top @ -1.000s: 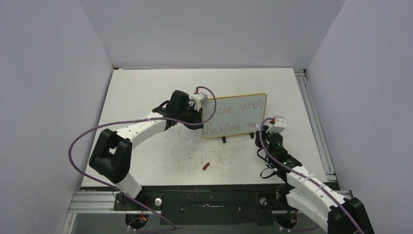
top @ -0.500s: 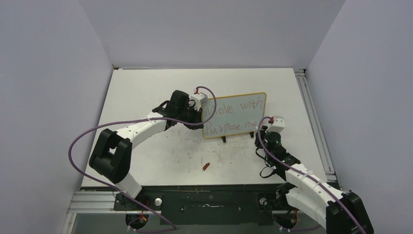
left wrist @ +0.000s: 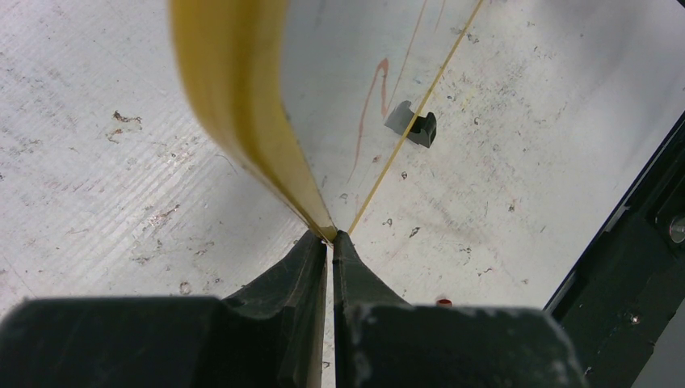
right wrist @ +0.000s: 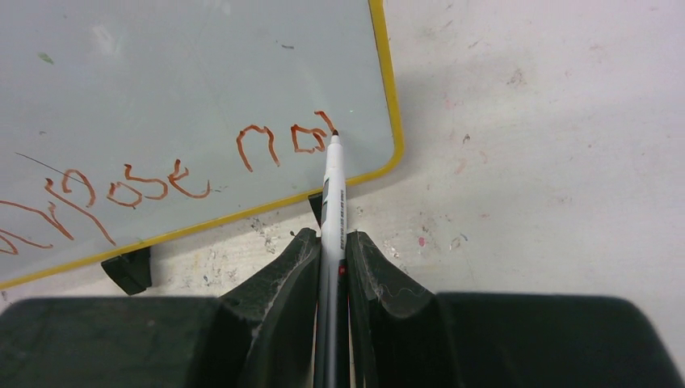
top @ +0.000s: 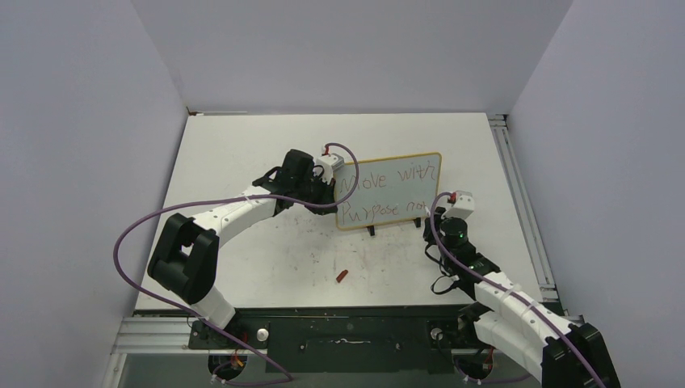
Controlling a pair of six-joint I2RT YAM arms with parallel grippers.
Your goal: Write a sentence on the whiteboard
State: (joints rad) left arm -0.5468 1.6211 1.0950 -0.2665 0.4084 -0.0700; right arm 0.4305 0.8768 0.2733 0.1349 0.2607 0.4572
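Right gripper (right wrist: 331, 242) clenched on marker (right wrist: 333, 194), barely shifted over last second. Tip meets whiteboard (right wrist: 161, 65) just past "no", where fresh stroke is started. Sentence (right wrist: 121, 190) now reads "Move with Purpose no…"; last word apparently unfinished, little room before right edge. Left gripper (left wrist: 329, 242) clamped on whiteboard's left edge, holding it upright mid-counter (right wrist: 525, 121), unmoved.

A high rear camera overlooks the whole white table (top: 242, 153); both wrist cameras sit close, sharing the yellow-framed whiteboard (top: 388, 190) with it.
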